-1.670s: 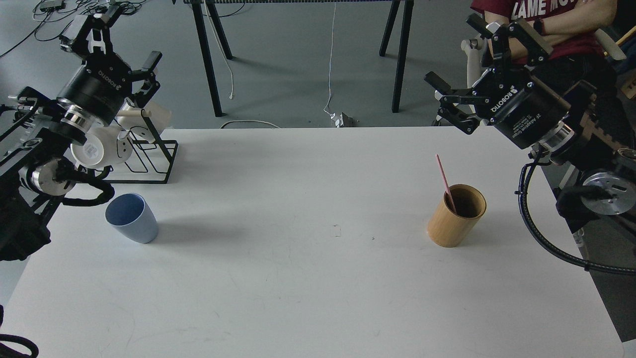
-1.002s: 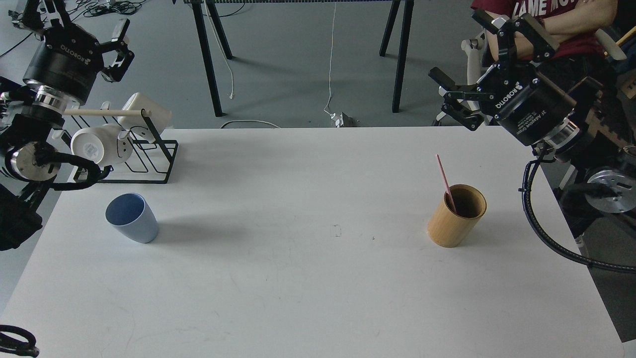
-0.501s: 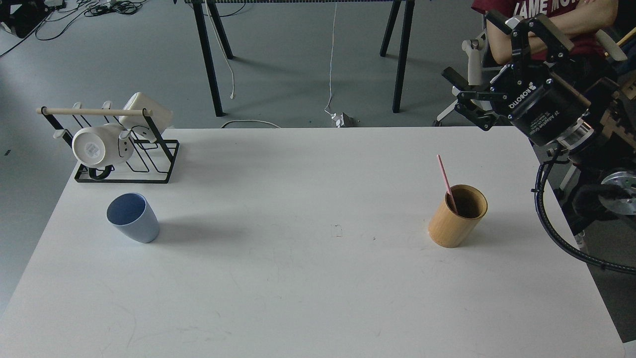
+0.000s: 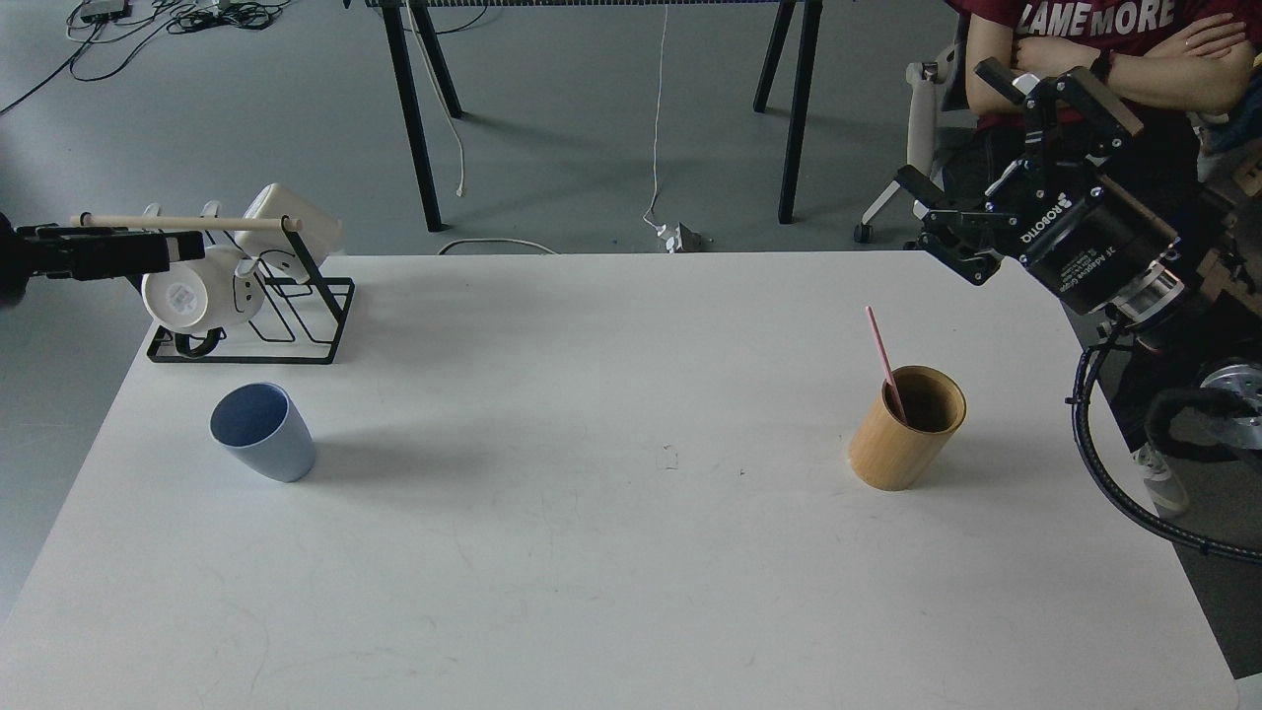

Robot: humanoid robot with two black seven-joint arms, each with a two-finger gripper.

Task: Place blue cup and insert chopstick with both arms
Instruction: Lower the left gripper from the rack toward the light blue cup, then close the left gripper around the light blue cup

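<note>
The blue cup (image 4: 261, 434) stands upright on the white table (image 4: 631, 552) at the left, with nothing in it. One pink chopstick (image 4: 880, 355) leans inside a tan wooden holder (image 4: 907, 429) on the right side of the table. My right gripper (image 4: 944, 125) is open and empty, held in the air beyond the table's far right corner, well above and behind the holder. Of my left gripper (image 4: 148, 248) only a dark, narrow part shows at the far left edge, in front of the mug rack; its fingers cannot be told apart.
A black wire rack (image 4: 296, 306) with white mugs (image 4: 192, 286) stands at the table's far left corner, behind the blue cup. A person in a red shirt (image 4: 1104, 39) sits behind my right arm. Black table legs (image 4: 414, 118) stand on the floor beyond.
</note>
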